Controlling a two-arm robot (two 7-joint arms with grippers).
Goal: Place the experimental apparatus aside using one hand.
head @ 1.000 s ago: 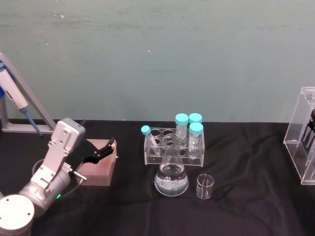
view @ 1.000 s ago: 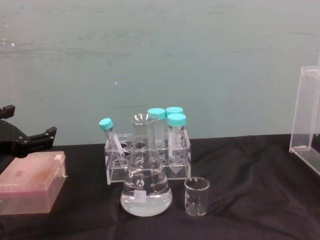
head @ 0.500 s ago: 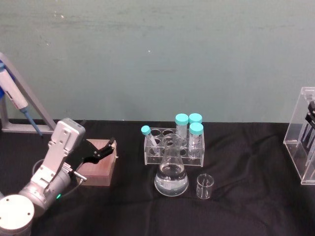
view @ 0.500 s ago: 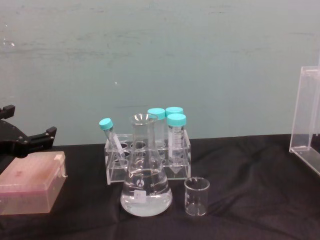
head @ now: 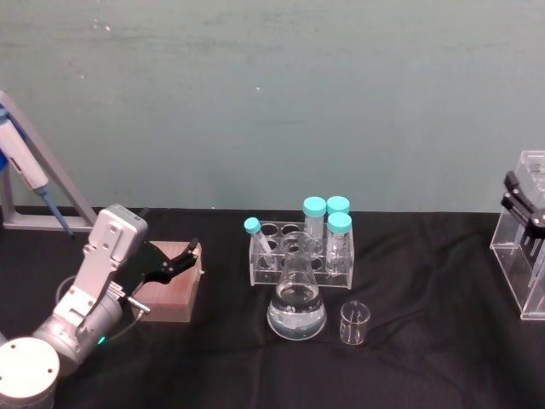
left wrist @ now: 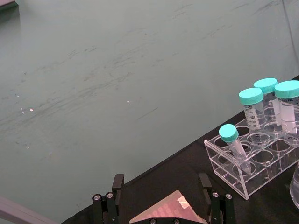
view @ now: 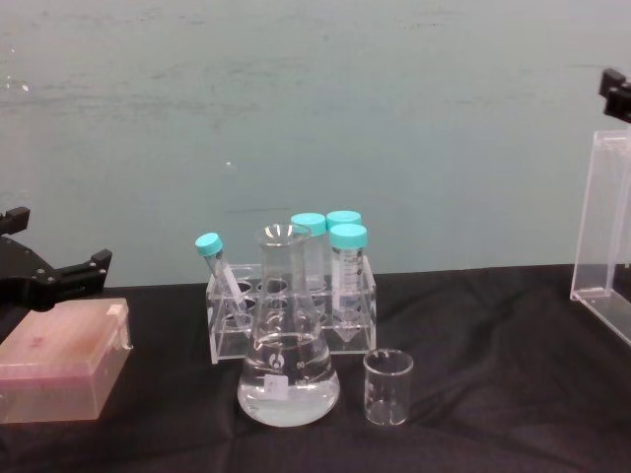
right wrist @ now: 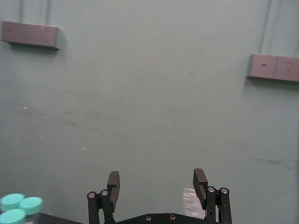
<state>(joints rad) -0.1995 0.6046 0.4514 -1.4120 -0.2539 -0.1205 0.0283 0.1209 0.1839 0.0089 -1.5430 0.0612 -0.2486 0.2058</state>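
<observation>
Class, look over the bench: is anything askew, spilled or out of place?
One small teal-capped tube leans at a slant in the clear rack, while three larger capped tubes stand upright. The flask and beaker are upright; no spill shows.

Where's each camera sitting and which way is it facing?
Head: high, looking down at the conical glass flask of clear liquid; left gripper and right gripper at the edges.
Chest: lower, looking across the black table; left gripper's fingers at left.
Left wrist: on that arm, facing the green wall over the pink tip box; own open fingers.
Right wrist: facing the wall; own open fingers.
Head and chest share the small glass beaker.
</observation>
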